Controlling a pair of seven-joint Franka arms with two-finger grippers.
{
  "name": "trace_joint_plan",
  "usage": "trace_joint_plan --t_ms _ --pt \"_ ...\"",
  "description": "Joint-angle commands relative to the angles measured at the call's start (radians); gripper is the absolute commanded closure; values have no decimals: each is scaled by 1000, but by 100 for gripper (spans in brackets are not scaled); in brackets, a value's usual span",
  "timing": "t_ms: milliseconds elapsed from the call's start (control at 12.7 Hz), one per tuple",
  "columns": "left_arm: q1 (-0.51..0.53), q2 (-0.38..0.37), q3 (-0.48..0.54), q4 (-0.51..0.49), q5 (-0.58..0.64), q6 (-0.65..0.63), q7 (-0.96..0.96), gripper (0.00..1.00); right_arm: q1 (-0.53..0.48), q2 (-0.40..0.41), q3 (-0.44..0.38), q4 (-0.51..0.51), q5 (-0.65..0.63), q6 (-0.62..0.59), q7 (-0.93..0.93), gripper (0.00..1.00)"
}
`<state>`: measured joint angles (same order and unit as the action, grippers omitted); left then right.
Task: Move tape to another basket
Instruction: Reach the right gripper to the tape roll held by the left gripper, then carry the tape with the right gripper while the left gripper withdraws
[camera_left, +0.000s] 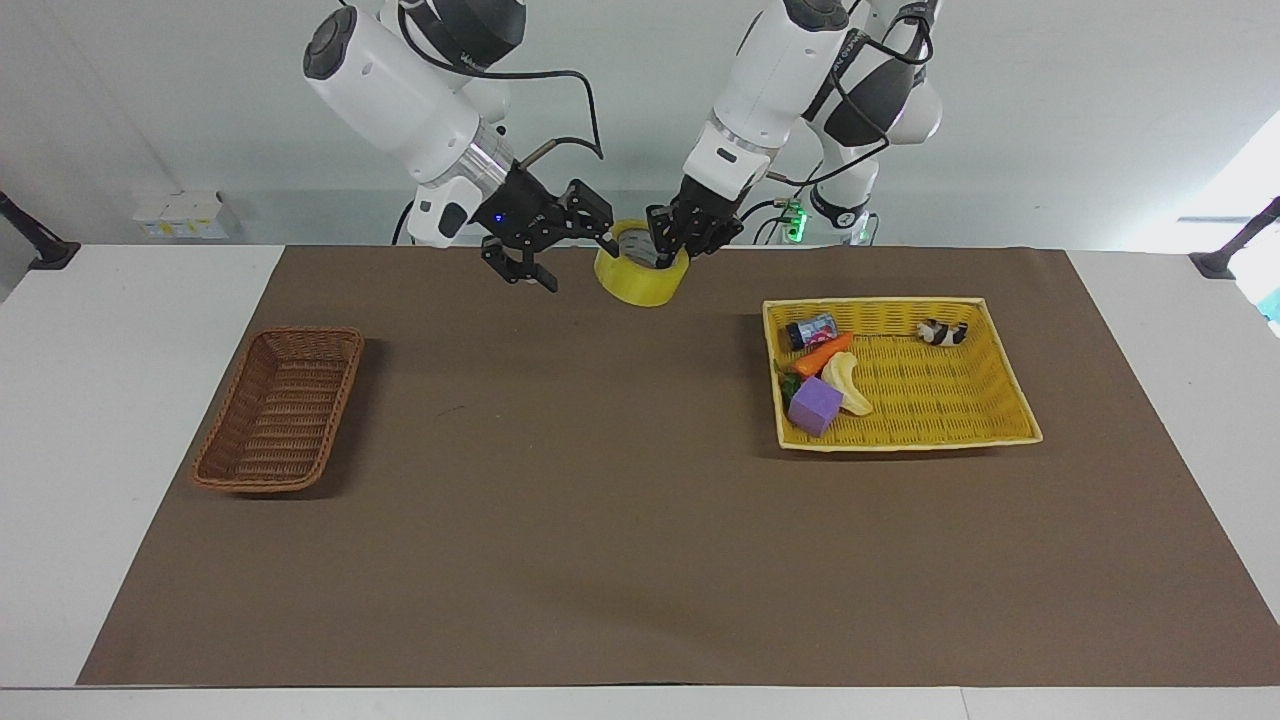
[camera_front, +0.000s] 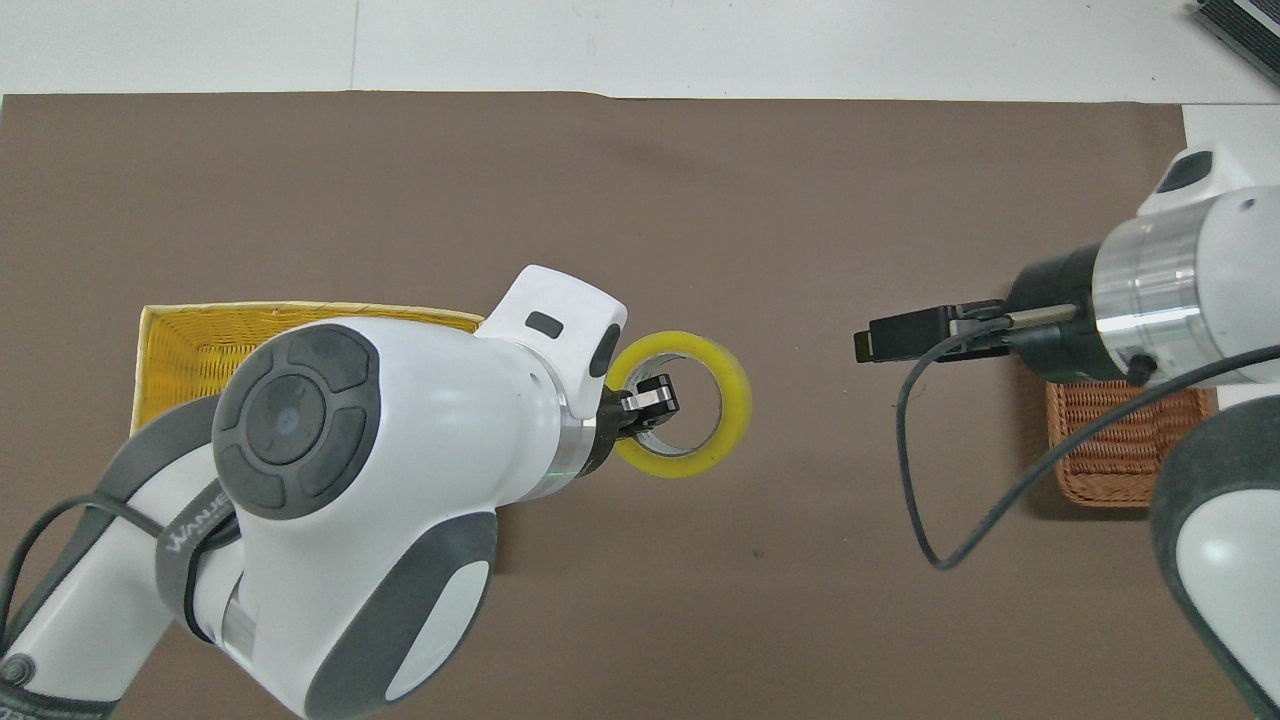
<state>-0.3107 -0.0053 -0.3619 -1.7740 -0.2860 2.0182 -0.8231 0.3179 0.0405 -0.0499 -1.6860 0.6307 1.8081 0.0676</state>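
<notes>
- Tape (camera_left: 640, 272) hangs in the air over the mat's middle, pinched through its wall by the left gripper (camera_left: 668, 250), one finger inside the core.
- Right gripper (camera_left: 552, 240), fingers spread wide, hovers just beside the roll on the side toward the right arm's end; a handover looks likely.
- The wicker basket (camera_left: 280, 408) sits empty on the mat at that end, well apart, and is probably the goal.

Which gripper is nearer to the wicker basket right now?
Right. The right gripper is up over the mat, open, between the wicker basket and the tape. The left gripper holds the tape, closer to the yellow basket.
</notes>
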Motion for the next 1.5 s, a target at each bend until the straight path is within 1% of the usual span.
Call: trace_joint_plan --t_ms 0,316,395,474,553,711,789,868,947,1105,1263,1342,1421 --pt "-10 -4 6 11 -16 -1 -8 100 18 -27 -7 -58 40 33 -40 0" --pt "-10 -4 6 11 -22 1 -8 100 38 -43 -5 -93 27 33 -52 0" --pt "-13 -4 4 11 -22 2 -7 100 38 -45 -5 -96 26 33 -87 0" --pt "-19 -4 4 11 -24 13 -8 100 38 -45 -7 -98 23 31 -119 9" --pt "-19 -2 4 15 -44 26 -8 100 35 -45 -7 -96 24 25 -118 43" --pt "-19 -8 4 18 -71 66 -8 100 29 -45 -7 -96 24 11 -105 100" --pt "-19 -8 4 16 -73 76 -8 100 27 -44 -7 -93 23 2 -80 100" --pt "-18 -12 4 15 -77 89 2 46 29 -44 -7 -92 24 4 -63 100" --pt "-18 -12 4 15 -79 105 -1 0 27 -42 -5 -89 23 2 -62 100" --pt "-8 -44 4 4 -81 79 -5 0 24 -40 -8 -87 26 0 -60 100" --pt "16 -79 18 4 -81 1 -5 0 23 -42 -16 -84 32 -3 -60 100" --pt "51 -94 20 4 -81 -36 -1 0 12 -44 -22 -77 33 -22 -65 100" --pt "80 -94 20 8 -79 -70 5 0 -29 -45 -22 -73 40 -47 -74 100"
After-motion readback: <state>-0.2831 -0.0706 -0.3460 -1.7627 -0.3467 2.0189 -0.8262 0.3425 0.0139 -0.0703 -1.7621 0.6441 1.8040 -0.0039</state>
